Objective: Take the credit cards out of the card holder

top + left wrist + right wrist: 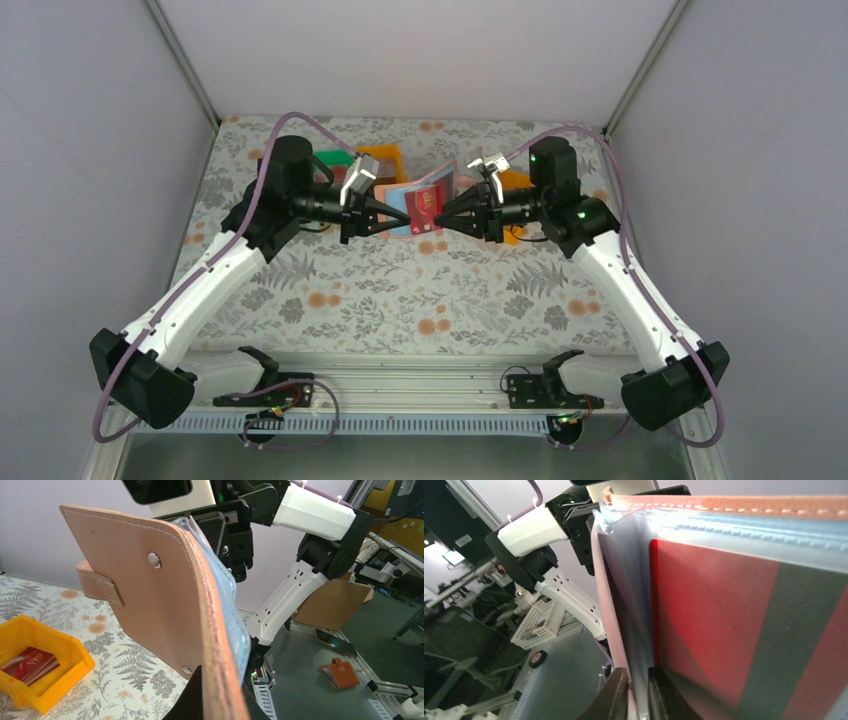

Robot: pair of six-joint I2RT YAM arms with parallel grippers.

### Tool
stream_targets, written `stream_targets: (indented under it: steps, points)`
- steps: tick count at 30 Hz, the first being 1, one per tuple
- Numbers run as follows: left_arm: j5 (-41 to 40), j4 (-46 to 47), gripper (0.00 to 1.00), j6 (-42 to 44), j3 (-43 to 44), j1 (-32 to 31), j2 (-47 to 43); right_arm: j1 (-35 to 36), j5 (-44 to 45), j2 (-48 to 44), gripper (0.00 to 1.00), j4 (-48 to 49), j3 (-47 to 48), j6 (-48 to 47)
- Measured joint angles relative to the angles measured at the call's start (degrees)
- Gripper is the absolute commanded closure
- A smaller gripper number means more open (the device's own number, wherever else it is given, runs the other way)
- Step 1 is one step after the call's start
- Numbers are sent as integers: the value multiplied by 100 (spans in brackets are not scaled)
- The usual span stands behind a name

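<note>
The card holder (415, 205) hangs open above the table between both grippers. My left gripper (388, 222) is shut on its brownish-pink cover (160, 605), low on the edge; both dark fingers show, one on each side of the cover. The closing tab (99, 585) sticks out to the left. My right gripper (636, 692) is shut on a thin pale sleeve page (621, 605) with a whitish-pink edge. A dark red credit card (714, 625) sits in the sleeve beside it and also shows in the top view (428, 205).
An orange bin (60, 672) on the table holds dark red cards (30, 664). A green bin (335, 160) and an orange bin (388, 158) stand behind the left gripper. Another orange bin (516, 183) stands behind the right gripper. Grey walls enclose the table.
</note>
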Motion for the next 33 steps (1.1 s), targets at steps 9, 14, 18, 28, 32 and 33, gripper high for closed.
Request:
stream_targets:
  steps: [9,14,18,28,32,33]
  points:
    - [-42,22,98,0,-11,33,9,37,-76,28,96,31,42,-2]
    - [-39,55,86,0,-11,22,9,-26,-26,-35,96,-61,44,-149]
    - [2,46,93,-17,-20,22,9,-168,-33,-48,96,-247,57,-256]
    - [-55,118,98,-9,-37,22,-9,-216,-9,-48,96,-684,323,-516]
    - [-138,107,98,-4,-50,13,-13,-389,76,-85,96,-903,332,-693]
    - [-162,105,98,-2,-63,13,-15,-459,98,-103,96,-960,332,-745]
